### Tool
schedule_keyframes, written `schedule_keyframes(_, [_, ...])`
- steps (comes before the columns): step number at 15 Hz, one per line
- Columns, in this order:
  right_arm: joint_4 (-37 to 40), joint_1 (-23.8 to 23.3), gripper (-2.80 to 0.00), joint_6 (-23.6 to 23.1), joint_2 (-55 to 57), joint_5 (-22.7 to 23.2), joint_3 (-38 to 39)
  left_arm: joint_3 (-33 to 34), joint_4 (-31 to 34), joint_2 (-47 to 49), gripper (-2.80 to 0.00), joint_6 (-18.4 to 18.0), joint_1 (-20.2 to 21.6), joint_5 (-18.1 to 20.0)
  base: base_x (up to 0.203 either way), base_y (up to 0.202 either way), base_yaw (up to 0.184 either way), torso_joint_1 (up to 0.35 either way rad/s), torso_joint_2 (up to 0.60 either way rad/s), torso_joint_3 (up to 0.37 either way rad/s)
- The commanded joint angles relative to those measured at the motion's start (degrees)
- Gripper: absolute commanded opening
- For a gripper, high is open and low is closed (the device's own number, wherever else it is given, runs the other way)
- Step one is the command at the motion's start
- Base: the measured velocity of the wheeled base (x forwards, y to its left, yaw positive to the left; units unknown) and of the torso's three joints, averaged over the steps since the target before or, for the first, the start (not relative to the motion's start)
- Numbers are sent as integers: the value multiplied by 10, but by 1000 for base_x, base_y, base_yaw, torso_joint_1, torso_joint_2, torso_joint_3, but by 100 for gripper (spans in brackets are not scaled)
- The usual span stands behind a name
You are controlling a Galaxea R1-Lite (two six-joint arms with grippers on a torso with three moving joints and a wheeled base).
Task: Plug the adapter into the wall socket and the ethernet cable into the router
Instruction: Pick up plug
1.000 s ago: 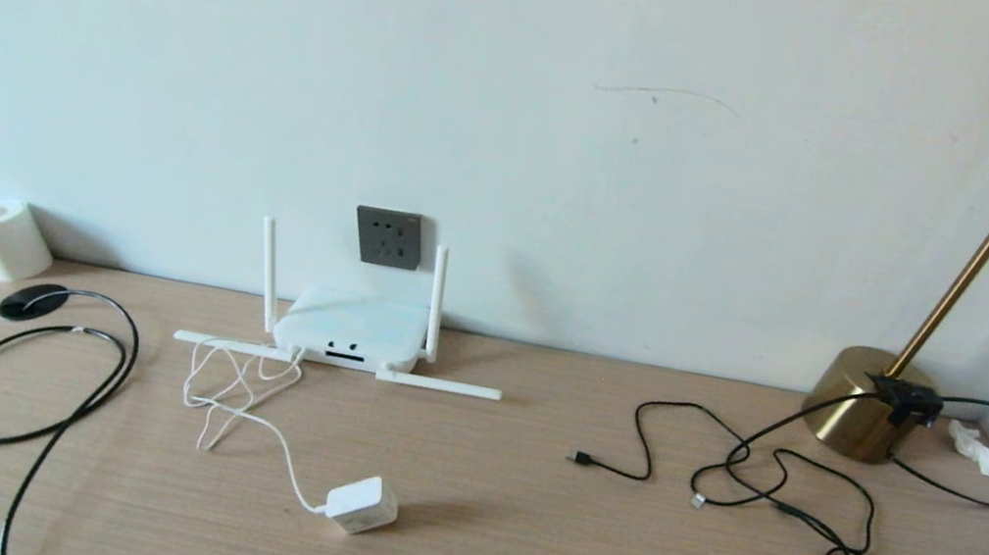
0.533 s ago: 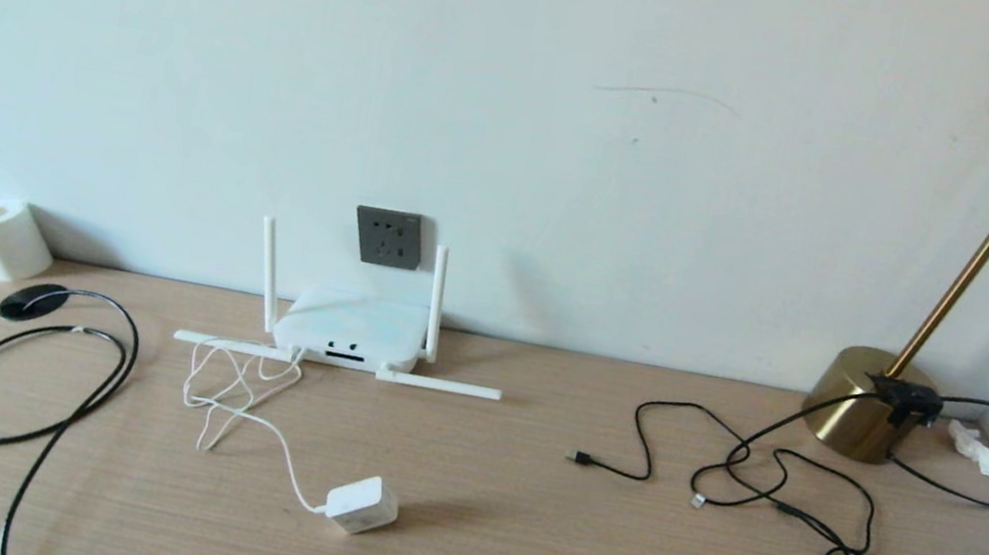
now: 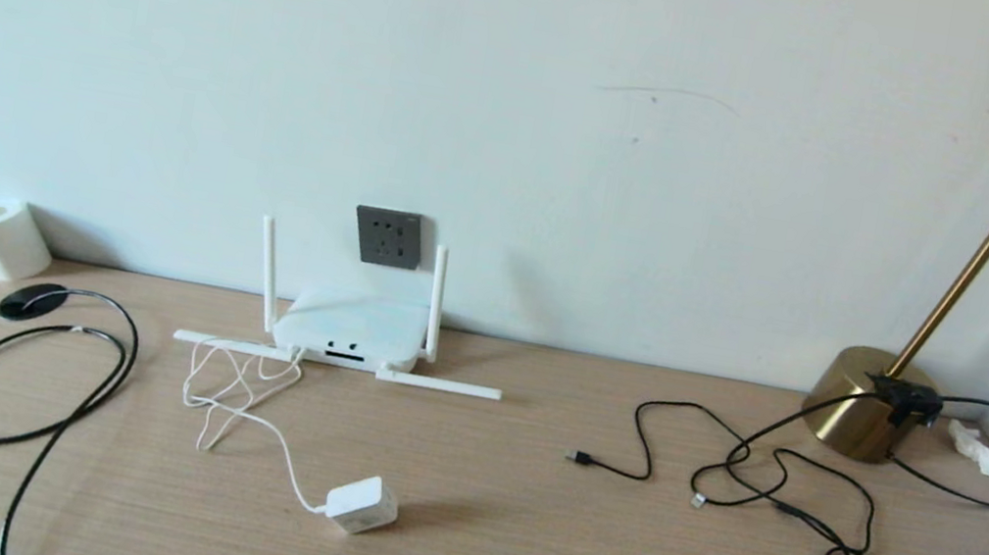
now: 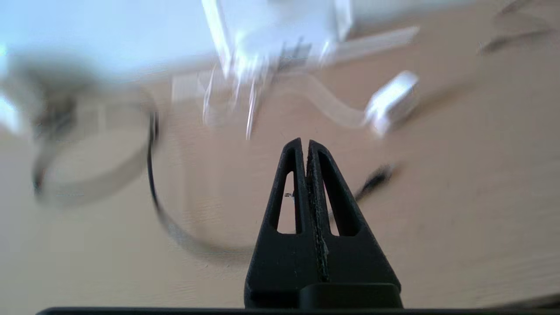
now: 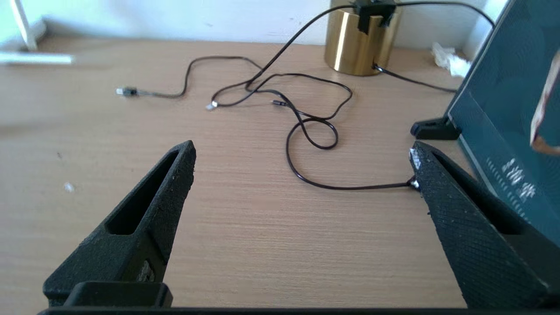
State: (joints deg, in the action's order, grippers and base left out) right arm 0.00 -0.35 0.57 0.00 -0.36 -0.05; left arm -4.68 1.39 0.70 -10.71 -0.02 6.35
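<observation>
On the bench [image 3: 513,539] the ethernet cable [image 3: 34,363] loops at the left, then the router [image 3: 352,329] under the wall socket [image 3: 388,237], the adapter [image 3: 361,504] nearer. The left pincer [image 4: 305,144], pressed together, hangs short of the adapter, seemingly mid-swing in its blurred view. The right pincer [image 5: 302,151] gapes wide, well apart. Since earlier, nothing on the bench has shifted.

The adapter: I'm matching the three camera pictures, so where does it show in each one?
Head view: the adapter lies on the desk, in front of the router.
Left wrist view: blurred white block, beyond the shut left gripper.
Right wrist view: not in it.
Shared landmark: the router, also in the left wrist view; one router antenna reaches the right wrist view.
</observation>
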Motion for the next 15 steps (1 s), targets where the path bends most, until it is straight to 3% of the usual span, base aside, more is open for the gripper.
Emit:
schedule_keyframes(1, [0,0,0,3,1,-1,0,-55,9,35,-280,-16,0,35,0,0,0,0,0,0])
schedule_keyframes(4, [0,0,0,1,1,0,0,-205,71,193,-280,-47,-18,125,0,0,0,0,0,0])
schedule_keyframes(7, [0,0,0,1,1,0,0,-294,156,356,-280,-102,-90,172,0,0,0,0,0,0])
schedule_keyframes(10, [0,0,0,2,1,-1,0,-309,200,501,-280,-216,-152,188,0,0,0,0,0,0])
schedule_keyframes(12, [0,0,0,2,0,-1,0,-305,210,600,-280,-317,-165,193,0,0,0,0,0,0])
schedule_keyframes(15, [-1,0,0,2,0,-1,0,-310,207,713,-280,-414,-172,195,0,0,0,0,0,0])
